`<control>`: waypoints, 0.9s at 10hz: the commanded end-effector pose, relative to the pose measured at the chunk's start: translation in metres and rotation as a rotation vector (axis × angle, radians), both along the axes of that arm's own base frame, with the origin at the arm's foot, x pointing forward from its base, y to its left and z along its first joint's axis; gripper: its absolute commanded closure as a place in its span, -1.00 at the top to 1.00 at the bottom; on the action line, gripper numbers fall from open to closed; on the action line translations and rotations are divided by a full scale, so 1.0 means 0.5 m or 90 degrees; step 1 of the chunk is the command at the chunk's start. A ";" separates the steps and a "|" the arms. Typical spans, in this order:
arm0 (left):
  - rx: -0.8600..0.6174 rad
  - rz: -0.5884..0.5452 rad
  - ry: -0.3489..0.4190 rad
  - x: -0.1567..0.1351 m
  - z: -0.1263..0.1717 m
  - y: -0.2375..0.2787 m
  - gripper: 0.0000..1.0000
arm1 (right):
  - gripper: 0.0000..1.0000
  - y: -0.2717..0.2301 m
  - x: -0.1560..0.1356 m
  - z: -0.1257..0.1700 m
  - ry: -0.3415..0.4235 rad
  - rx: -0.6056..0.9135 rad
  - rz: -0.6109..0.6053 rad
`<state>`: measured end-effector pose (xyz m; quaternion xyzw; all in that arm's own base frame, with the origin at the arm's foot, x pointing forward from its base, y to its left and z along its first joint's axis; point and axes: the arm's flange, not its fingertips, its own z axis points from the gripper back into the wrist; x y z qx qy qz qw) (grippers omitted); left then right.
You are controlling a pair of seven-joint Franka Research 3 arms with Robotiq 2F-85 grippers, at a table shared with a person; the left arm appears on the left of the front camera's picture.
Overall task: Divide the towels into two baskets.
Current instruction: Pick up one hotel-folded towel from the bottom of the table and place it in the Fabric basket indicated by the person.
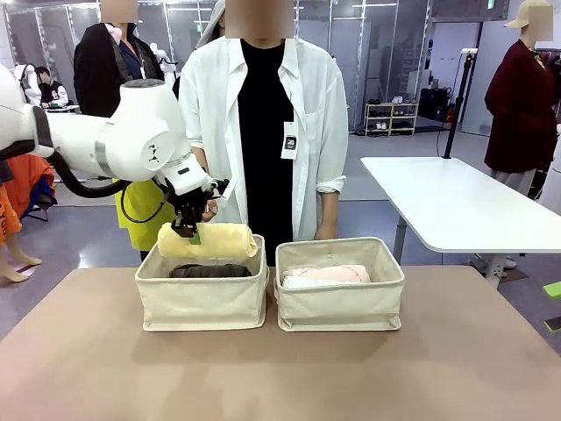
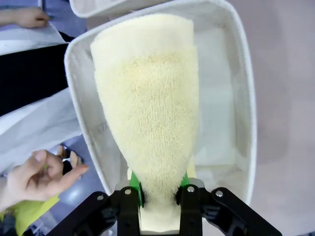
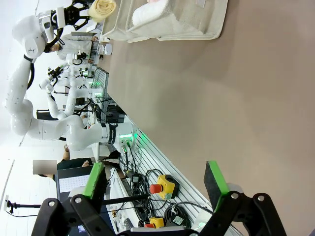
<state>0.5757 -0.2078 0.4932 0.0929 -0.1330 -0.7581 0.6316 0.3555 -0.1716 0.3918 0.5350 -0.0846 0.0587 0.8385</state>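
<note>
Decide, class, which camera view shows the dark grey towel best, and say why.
The front view: the dark grey towel lies in the left basket, just under the yellow towel that the left gripper holds. In the left wrist view the yellow towel hangs over that basket and covers the grey one. The right wrist view gives no clear sight of it.

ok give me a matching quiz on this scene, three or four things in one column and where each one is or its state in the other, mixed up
Things:
1. yellow towel
2. dark grey towel
3. pink towel
4. right gripper

Place or state:
A. lying in the basket on the robot's right
B. open, holding nothing, above bare table
C. gripped near its middle by the left gripper, above the basket on the robot's left
D. lying at the bottom of the basket on the robot's left

Pairs: 1-C, 2-D, 3-A, 4-B
</note>
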 end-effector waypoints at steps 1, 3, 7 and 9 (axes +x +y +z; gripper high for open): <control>0.048 0.031 0.016 0.037 -0.009 -0.007 -0.38 | 1.00 0.003 -0.006 0.005 -0.004 0.004 0.000; 0.056 0.047 0.041 0.051 -0.044 -0.005 -0.32 | 1.00 0.003 -0.006 0.005 -0.004 0.004 0.000; 0.027 0.059 0.055 0.034 -0.061 0.020 1.00 | 1.00 0.003 -0.006 0.005 -0.004 0.004 0.000; 0.005 0.066 0.055 0.026 -0.062 0.032 0.76 | 1.00 0.003 -0.006 0.005 -0.004 0.004 0.000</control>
